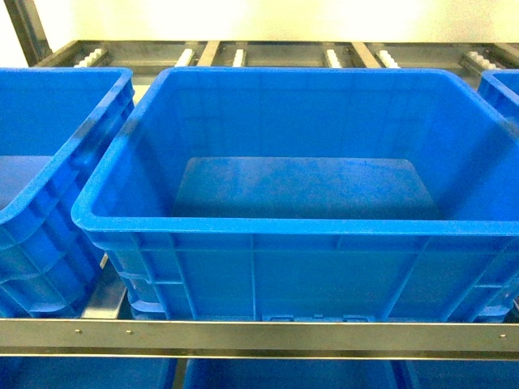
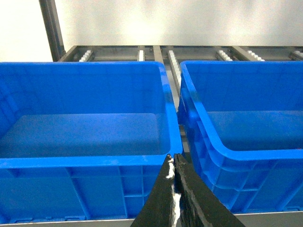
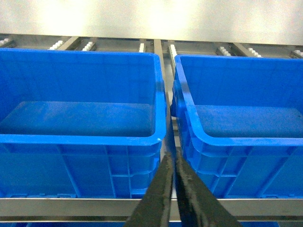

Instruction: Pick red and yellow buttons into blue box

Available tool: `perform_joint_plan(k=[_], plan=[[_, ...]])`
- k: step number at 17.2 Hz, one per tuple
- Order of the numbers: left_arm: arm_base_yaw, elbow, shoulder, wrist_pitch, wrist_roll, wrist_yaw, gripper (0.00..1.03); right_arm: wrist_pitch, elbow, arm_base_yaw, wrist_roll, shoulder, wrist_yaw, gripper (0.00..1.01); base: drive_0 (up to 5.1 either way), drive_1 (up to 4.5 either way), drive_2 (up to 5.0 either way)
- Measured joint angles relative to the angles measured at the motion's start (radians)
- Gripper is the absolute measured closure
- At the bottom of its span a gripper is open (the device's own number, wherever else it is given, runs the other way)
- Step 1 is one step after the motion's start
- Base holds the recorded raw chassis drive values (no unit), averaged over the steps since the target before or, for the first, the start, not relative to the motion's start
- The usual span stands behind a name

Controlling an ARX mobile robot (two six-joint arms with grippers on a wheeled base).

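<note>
No red or yellow buttons show in any view. The blue box (image 1: pixel 300 223) fills the middle of the head view, and its floor is bare. Neither gripper appears in the head view. In the left wrist view my left gripper (image 2: pixel 173 158) is shut, its black fingers pressed together with a white patch along the seam. It points at the gap between two blue boxes, in front of their near walls. My right gripper (image 3: pixel 172 152) is also shut with nothing in it. It points at the gap between a left box (image 3: pixel 80 138) and a right box (image 3: pixel 246 144).
More blue boxes stand on either side, one at the left (image 1: pixel 49 203) and one at the right edge (image 1: pixel 503 85). All rest on a metal roller rack with a steel front rail (image 1: pixel 259 334). White rollers (image 1: pixel 239 58) line the back. Further blue boxes show below the rail.
</note>
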Motion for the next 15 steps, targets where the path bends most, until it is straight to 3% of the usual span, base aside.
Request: perform_joint_plan(k=[1,8,9,15], plan=[[0.0,0.0,0.0,0.0,-0.001,0.0,0.94,0.0,0.0,0.0,0.0,0.0,0.0,0.9,0.0,0.0,0.0],[0.0,0.0,0.0,0.0,0.0,0.0,0.12,0.0,0.0,0.0,0.0,0.0,0.0,0.07,0.0,0.0,0.0],[0.0,0.0,0.0,0.0,0.002,0.0,0.03,0.0,0.0,0.0,0.0,0.0,0.0,0.01,0.0,0.0,0.0],[0.0,0.0,0.0,0.0,0.002,0.0,0.05,0.0,0.0,0.0,0.0,0.0,0.0,0.03,0.0,0.0,0.0]])
